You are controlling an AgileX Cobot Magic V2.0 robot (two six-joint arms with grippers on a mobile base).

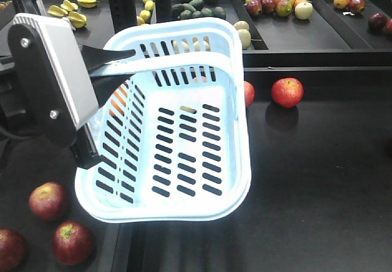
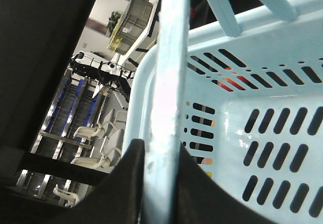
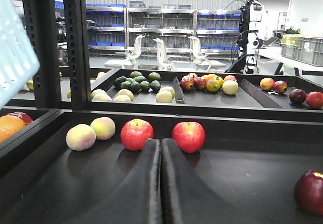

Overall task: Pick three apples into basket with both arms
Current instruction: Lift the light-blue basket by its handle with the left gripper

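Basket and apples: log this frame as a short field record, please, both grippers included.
basket: tilted, no apple seen inside
left gripper: fingers shut on the handle
right gripper: fingers shut, holding nothing
three apples: dark red, on the black surface at lower left of the front view, outside the basket
task state: no apple in yet

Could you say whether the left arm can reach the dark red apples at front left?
Probably not: the left gripper is shut on the basket handle, so it is occupied, though the apples lie unobstructed.
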